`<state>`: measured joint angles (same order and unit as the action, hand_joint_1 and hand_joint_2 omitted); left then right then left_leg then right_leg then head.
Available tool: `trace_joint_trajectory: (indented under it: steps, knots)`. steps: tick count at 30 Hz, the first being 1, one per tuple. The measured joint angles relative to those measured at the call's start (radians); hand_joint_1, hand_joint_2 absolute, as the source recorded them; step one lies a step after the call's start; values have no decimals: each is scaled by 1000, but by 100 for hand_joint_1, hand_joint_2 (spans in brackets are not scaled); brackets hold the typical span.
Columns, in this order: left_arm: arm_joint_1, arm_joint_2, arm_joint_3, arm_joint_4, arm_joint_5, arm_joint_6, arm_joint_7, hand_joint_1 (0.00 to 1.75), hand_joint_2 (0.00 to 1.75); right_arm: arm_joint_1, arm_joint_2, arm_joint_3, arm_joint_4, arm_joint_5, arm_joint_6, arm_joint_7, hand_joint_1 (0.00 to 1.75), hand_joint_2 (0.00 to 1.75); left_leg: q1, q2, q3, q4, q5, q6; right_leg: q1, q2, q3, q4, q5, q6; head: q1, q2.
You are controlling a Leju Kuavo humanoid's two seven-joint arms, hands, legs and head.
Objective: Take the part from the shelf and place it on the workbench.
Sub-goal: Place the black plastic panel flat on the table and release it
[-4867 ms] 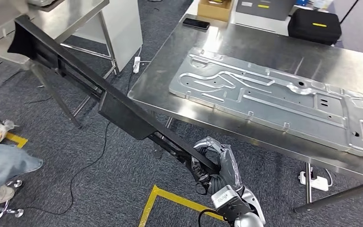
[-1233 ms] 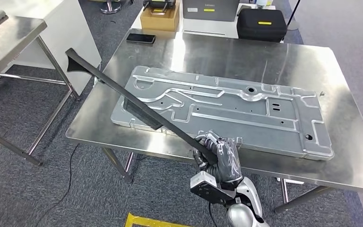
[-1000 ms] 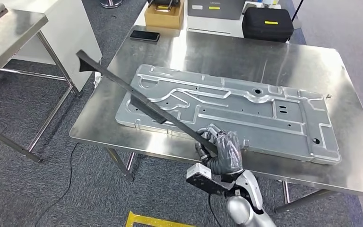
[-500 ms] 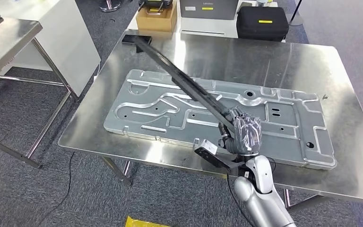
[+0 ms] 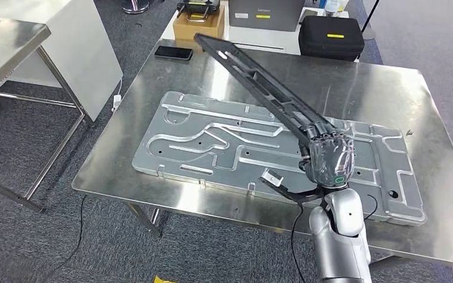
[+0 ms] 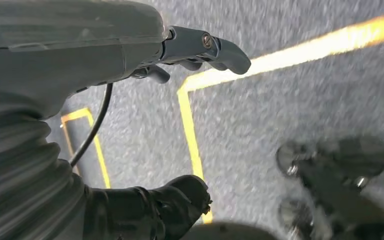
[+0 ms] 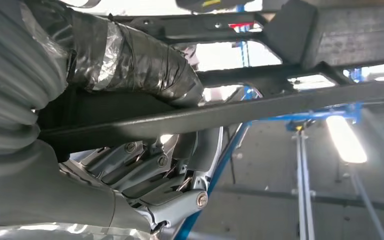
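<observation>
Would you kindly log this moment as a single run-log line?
phase: carrying | right hand: grips long black part above metal panel on workbench | left hand: holds nothing | placed: not yet

Stamped metal panel [image 5: 271, 150] lying flat, black phone [image 5: 173, 52] (near corner), cardboard box [image 5: 199, 22], black case [image 5: 331, 37]

A large stamped metal panel [image 5: 271, 147] covers most of the middle of the steel workbench [image 5: 383, 88]; everything else is placed relative to it. Bare bench lies behind the panel, along its left end, and in a narrow strip at the near edge. A phone [image 5: 173, 52] sits at the bench's far left corner, well apart from the panel. The right hand [image 5: 328, 160] and the long black part [image 5: 259, 85] it grips hang above the panel's right half, slanting toward the far left.
</observation>
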<state>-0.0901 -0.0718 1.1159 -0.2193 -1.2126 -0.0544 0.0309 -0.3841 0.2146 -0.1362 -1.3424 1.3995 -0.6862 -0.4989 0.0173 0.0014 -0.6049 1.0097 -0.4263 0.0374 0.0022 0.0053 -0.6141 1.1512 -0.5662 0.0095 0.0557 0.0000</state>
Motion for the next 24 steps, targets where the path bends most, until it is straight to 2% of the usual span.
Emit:
trace_joint_trajectory:
  steps: [1,2,3,4,5,6,7,8,9,12,13,14,15,17,18,19,20,22,23,24]
  knots:
    - [-1,0,-1,0,0,1,-2,0,175,1,7,-21,-7,5,0,-5,173,175,0,0,0,0,-1,2,-4,0,-37,69,-29,4,0,0]
    - [-2,-1,-1,0,0,1,-3,0,175,3,12,-41,-12,8,-1,-9,173,175,0,0,1,1,-3,2,-8,0,-72,127,-47,7,0,0]
    - [-2,-1,-2,0,0,1,-3,0,175,5,18,-59,-15,11,-1,-12,173,175,1,0,2,2,-5,2,-11,0,-93,156,-45,11,0,0]
    - [-2,-2,-2,0,0,1,-4,0,175,7,23,-73,-17,14,-1,-15,173,175,2,0,5,3,-8,0,-15,-1,-96,147,-24,13,0,0]
    - [-2,-2,-3,0,0,1,-5,0,175,9,26,-84,-18,18,-1,-16,173,175,3,-1,8,5,-11,-3,-17,-1,-77,98,14,14,0,0]
    - [-2,-3,-4,0,0,1,-6,0,175,11,30,-92,-19,20,-1,-16,173,175,4,-1,11,7,-15,-7,-20,-3,-47,25,55,14,1,0]
    - [-3,-4,-4,0,0,1,-7,0,175,12,32,-98,-20,20,-1,-16,173,175,2,-1,12,10,-19,-12,-19,-4,-18,-41,84,13,0,0]
    - [-4,-4,-5,0,0,2,-9,0,175,13,34,-102,-20,20,-1,-15,173,175,1,-1,12,11,-21,-17,-18,-5,3,-88,101,10,0,0]
    - [-4,-4,-6,0,-1,3,-12,0,175,14,35,-105,-18,19,-1,-12,173,175,-1,-1,12,12,-23,-23,-16,-5,13,-111,104,7,0,0]
    - [-6,-4,-8,0,-4,6,-17,0,175,19,38,-107,-6,20,-1,5,173,175,0,-1,15,11,-26,-40,-14,-3,17,-119,105,-11,0,0]
    - [-6,-4,-9,0,-8,7,-18,0,175,19,38,-105,3,19,-1,16,173,175,1,-1,11,25,-37,-44,-15,-3,19,-122,106,-19,-1,0]
    - [-7,-4,-9,0,-14,7,-20,0,175,19,39,-100,16,17,-1,32,173,175,2,-1,-4,58,-58,-48,-17,-3,21,-125,107,-26,-1,0]
    - [-7,-4,-8,0,-21,7,-21,0,175,20,39,-93,33,14,-1,49,173,175,3,-1,-29,114,-89,-50,-16,-3,22,-126,107,-30,-2,0]
    - [-7,-4,-7,0,-28,7,-22,0,175,23,38,-72,73,10,-1,76,173,175,3,-1,-96,249,-147,-53,-12,-3,23,-126,105,-36,-2,0]
    - [-7,-4,-7,0,-28,6,-22,0,175,26,36,-63,91,9,-1,85,173,175,3,-1,-118,290,-155,-52,-9,-3,24,-126,104,-38,-2,0]
    - [-7,-4,-6,0,-27,6,-22,0,175,29,34,-54,106,8,-1,92,173,175,3,-1,-122,293,-143,-50,-7,-2,26,-125,103,-39,-2,0]
    - [-6,-4,-6,0,-26,6,-22,0,175,33,32,-46,120,7,-1,98,173,175,2,-1,-103,251,-111,-47,-6,-1,29,-125,101,-39,-2,0]
    - [-7,-3,-5,0,-21,7,-22,0,175,39,29,-30,145,5,-1,106,173,175,-1,-1,-36,109,-42,-35,-2,0,37,-125,95,-36,-2,0]
    - [-8,-3,-5,0,-19,7,-22,0,175,41,28,-23,156,4,-1,108,173,175,-4,-2,-9,52,-22,-30,-1,0,38,-124,93,-33,-2,0]
    - [-9,-2,-5,0,-18,8,-23,0,175,42,27,-17,166,4,-2,112,173,175,-7,-2,5,22,-17,-27,0,0,37,-124,92,-29,-2,0]
